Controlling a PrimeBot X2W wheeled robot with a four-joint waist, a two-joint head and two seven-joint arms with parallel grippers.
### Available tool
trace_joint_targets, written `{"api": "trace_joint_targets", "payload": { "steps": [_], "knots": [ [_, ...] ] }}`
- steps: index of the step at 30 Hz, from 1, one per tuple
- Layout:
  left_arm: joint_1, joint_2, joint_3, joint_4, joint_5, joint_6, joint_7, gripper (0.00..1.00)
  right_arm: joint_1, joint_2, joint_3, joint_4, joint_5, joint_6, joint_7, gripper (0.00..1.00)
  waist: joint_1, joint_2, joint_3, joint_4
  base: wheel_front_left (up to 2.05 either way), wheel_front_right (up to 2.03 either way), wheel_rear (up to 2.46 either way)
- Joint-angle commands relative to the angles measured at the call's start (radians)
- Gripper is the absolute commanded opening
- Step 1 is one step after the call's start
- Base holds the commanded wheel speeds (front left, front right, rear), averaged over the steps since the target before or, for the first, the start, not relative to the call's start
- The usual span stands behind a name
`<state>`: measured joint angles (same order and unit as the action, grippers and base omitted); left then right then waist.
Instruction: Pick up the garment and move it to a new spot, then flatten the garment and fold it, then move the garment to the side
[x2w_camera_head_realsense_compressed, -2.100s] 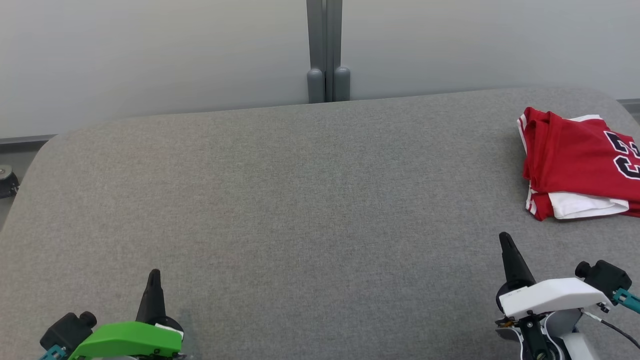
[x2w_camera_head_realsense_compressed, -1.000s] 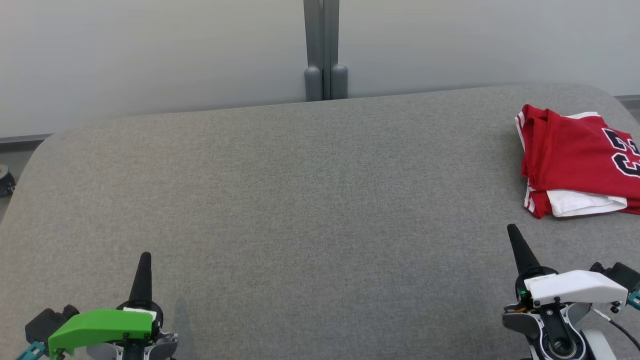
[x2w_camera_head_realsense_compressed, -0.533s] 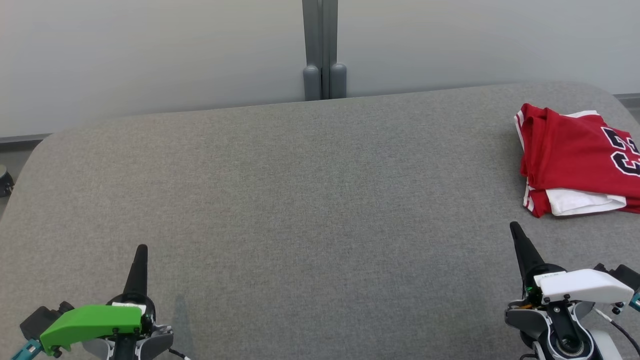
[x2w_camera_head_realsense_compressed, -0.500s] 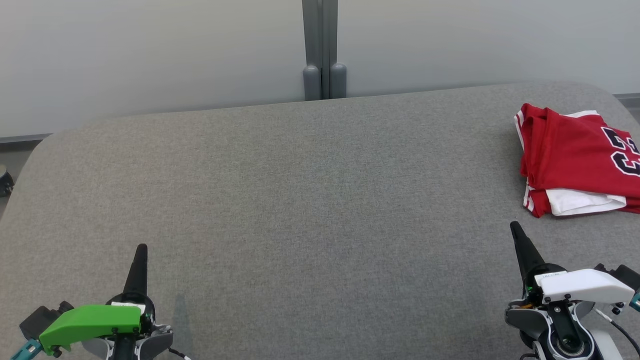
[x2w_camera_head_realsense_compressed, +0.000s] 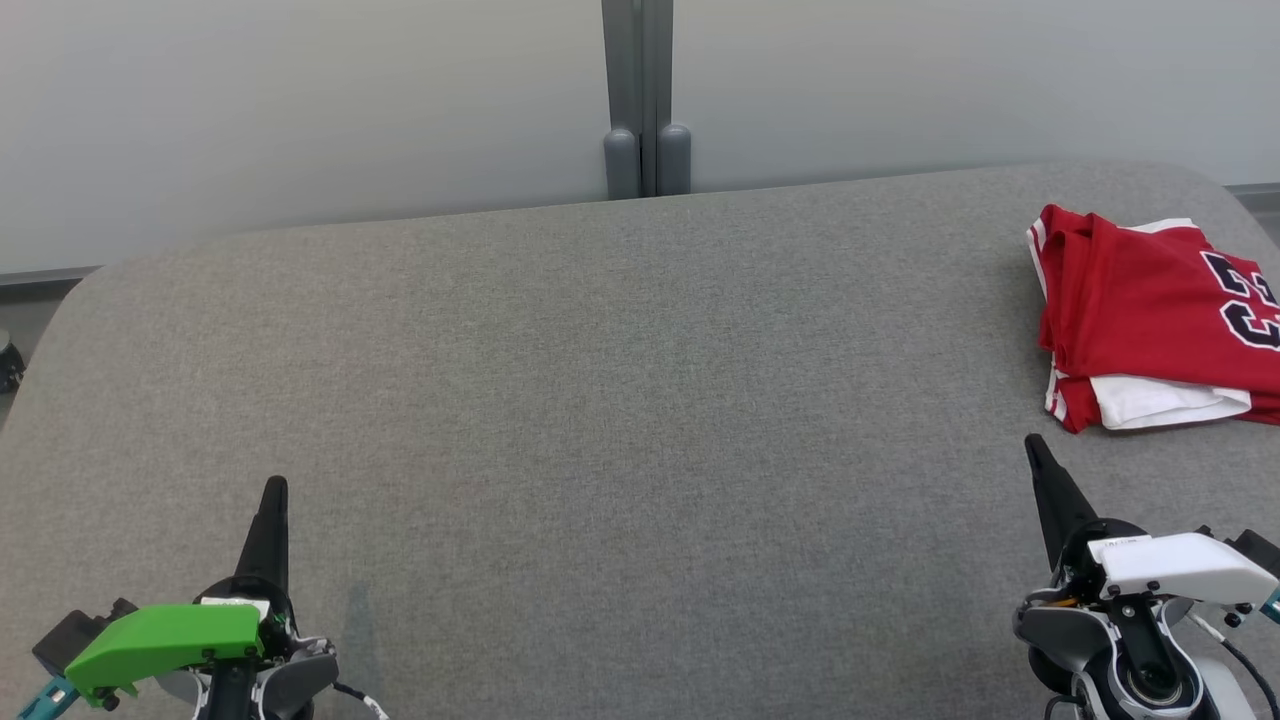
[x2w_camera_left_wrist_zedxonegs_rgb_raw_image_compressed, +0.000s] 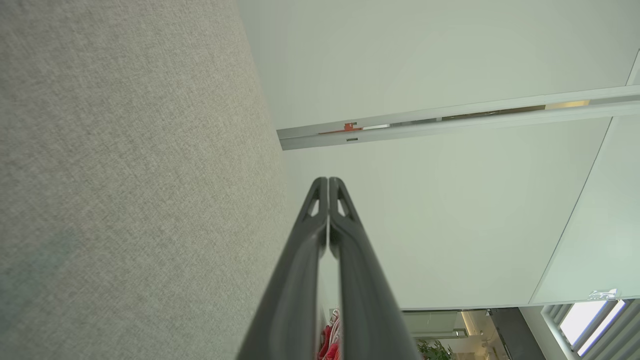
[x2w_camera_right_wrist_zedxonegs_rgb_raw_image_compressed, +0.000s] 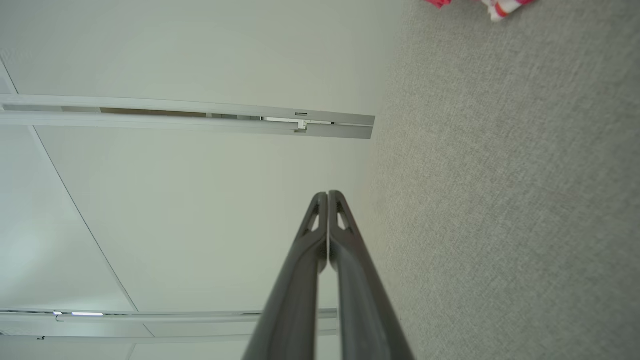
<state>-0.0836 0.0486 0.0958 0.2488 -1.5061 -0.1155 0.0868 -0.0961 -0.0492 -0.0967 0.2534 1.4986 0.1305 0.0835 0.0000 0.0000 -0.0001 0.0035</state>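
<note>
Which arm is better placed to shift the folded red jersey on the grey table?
Right. The right gripper, shut, sits close to the folded red jersey at the right end of the grey fabric table; the left gripper is far across it.

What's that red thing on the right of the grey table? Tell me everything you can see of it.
It is a red garment, seemingly a sports jersey, with white stripes along its edges and dark numerals outlined in white. It lies folded in layers, a white layer peeking out at the near edge, flat on the grey fabric table near its far right corner. The head view's right edge cuts part of it off. Only the table touches it; the right gripper stands apart.
</note>
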Motion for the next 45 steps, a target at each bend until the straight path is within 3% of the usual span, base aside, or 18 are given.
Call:
{"api": "trace_joint_targets", "payload": {
  "steps": [1,16,45],
  "knots": [
    [-0.022,0.003,0.006,-0.005,-0.021,-0.009,0.005,0.00,-0.014,-0.004,-0.005,-0.008,0.022,0.000,0.007,0.00,0.0000,0.0000,0.000,0.000,0.00,0.00,0.00],
    [-0.034,0.003,0.022,-0.005,-0.111,-0.019,0.031,0.00,-0.015,-0.004,-0.018,-0.012,0.119,0.000,0.033,0.00,0.0000,0.0000,0.003,-0.003,0.00,0.00,0.00],
    [-0.031,0.003,0.021,-0.005,-0.109,-0.019,0.031,0.00,-0.015,-0.003,-0.019,-0.012,0.117,0.000,0.034,0.00,0.0000,0.0000,0.003,-0.003,0.00,0.00,0.00]
  ]
}}
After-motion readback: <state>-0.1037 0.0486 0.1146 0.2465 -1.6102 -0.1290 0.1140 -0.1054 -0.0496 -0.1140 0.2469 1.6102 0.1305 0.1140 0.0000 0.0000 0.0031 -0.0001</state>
